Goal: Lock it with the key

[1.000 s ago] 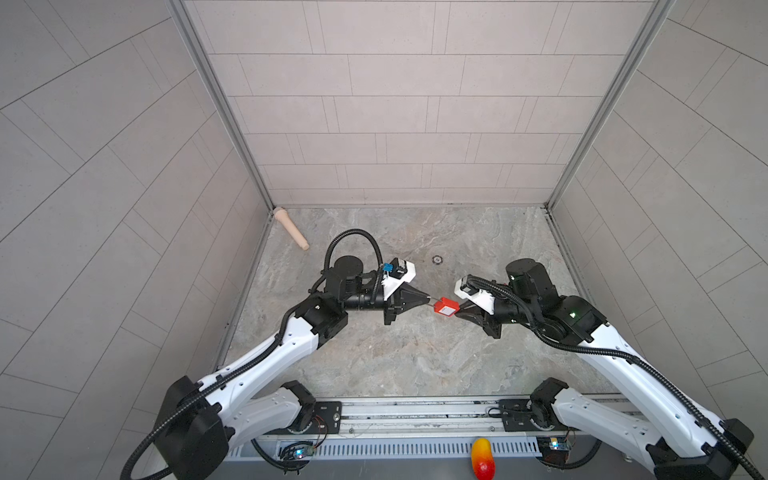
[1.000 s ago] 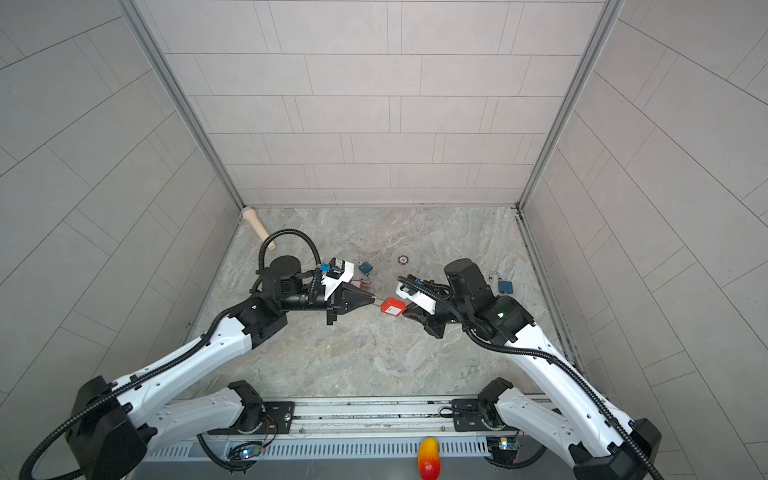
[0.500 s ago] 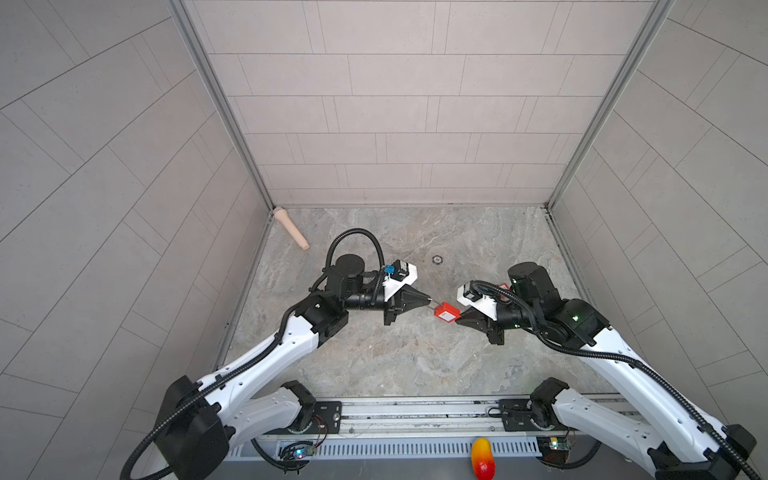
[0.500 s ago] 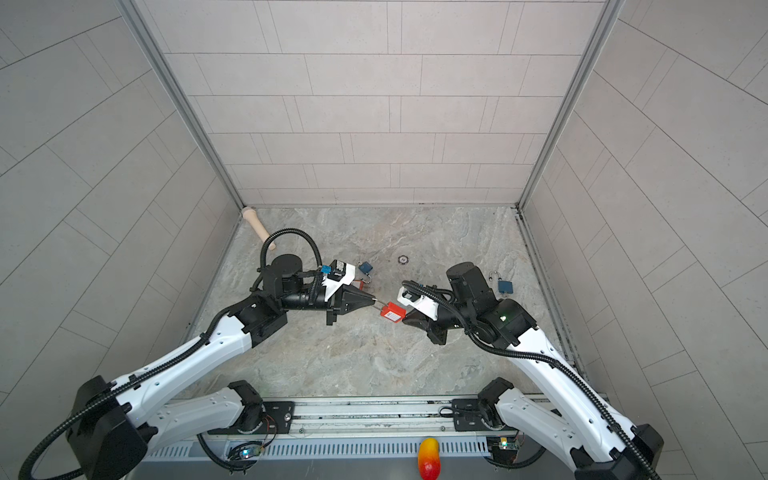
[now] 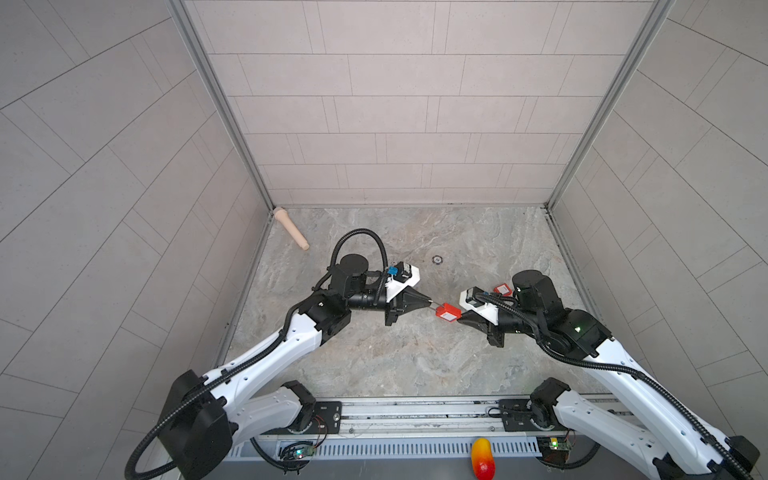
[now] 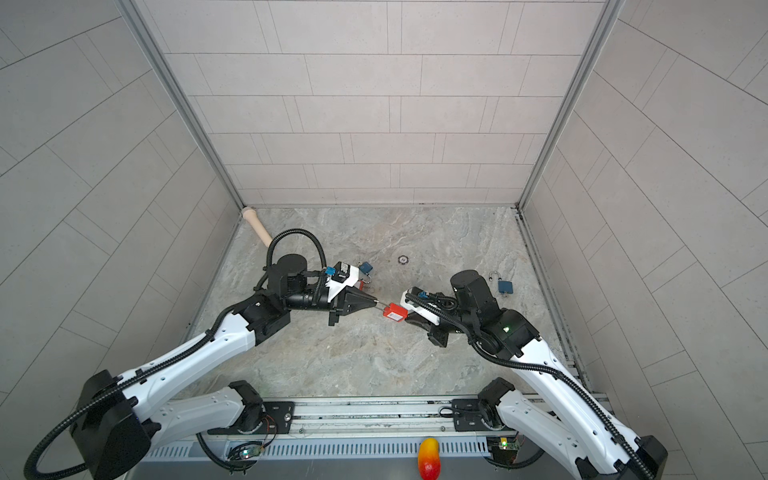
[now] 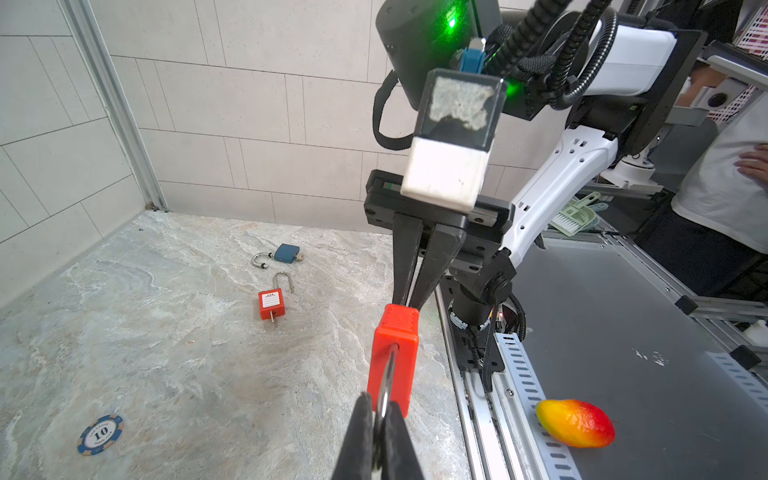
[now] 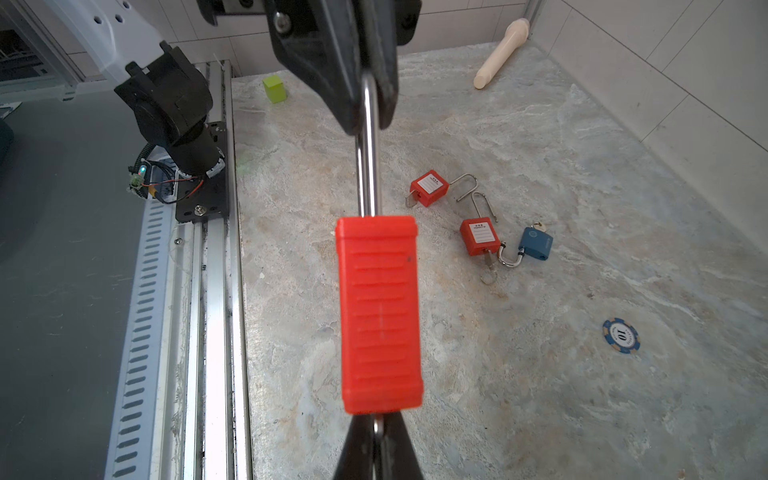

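So the red padlock [image 5: 446,311] is up in the air above the surface [image 5: 374,357], a bit nearer the robot's base than the poker chip [image 5: 437,259]. The left jaws are clamped on its shackle [image 8: 368,166], and the right jaws are pinched tight on the key [image 8: 377,427] at its bottom end.

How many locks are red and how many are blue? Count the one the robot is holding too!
Red plastic padlocks: 4, one held up in the air, two lying near each other, one lying farther off.
Blue padlocks with silver shackles: 2, one next to the red pair, one next to the lone red one.
Total: 6 padlocks.
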Robot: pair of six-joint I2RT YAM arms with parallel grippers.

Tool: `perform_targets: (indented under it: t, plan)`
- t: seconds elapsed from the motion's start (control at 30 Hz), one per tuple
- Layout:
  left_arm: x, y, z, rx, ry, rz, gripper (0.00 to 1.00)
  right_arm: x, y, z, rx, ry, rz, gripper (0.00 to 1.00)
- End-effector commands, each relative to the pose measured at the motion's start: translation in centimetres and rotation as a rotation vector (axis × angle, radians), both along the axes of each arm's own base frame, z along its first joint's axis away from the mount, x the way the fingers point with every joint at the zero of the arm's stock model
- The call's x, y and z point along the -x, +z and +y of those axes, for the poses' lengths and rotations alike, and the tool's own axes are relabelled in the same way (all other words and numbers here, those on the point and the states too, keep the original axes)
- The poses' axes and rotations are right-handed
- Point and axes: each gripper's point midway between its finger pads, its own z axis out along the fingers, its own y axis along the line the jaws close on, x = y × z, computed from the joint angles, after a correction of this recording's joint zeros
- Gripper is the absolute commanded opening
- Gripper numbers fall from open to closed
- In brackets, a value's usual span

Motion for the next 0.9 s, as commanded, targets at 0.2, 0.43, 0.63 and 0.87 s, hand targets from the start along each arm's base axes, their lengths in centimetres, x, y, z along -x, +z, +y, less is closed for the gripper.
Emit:
perform_targets:
  t: [0.2, 0.43, 0.63, 0.87]
  plan:
    - [-1.4, 2.6, 1.7, 0.033, 0.075, -0.106, 0.00, 0.8, -3.9, -1.2, 0.134, -0.017, 0.196, 0.00]
    - [-1.6, 2.8, 1.9, 0.036, 0.063, -0.149, 0.00, 1.1, -2.6, -0.3, 0.035, 0.013, 0.263, 0.00]
    - [-1.4, 2.4, 1.9, 0.011, 0.041, -0.166, 0.00, 1.1, -2.9, -0.7, 0.046, 0.013, 0.285, 0.00]
    - [-1.4, 1.8, 1.8, -0.024, 0.022, -0.190, 0.00, 1.4, -3.0, 0.0, 0.032, 0.065, 0.355, 0.00]
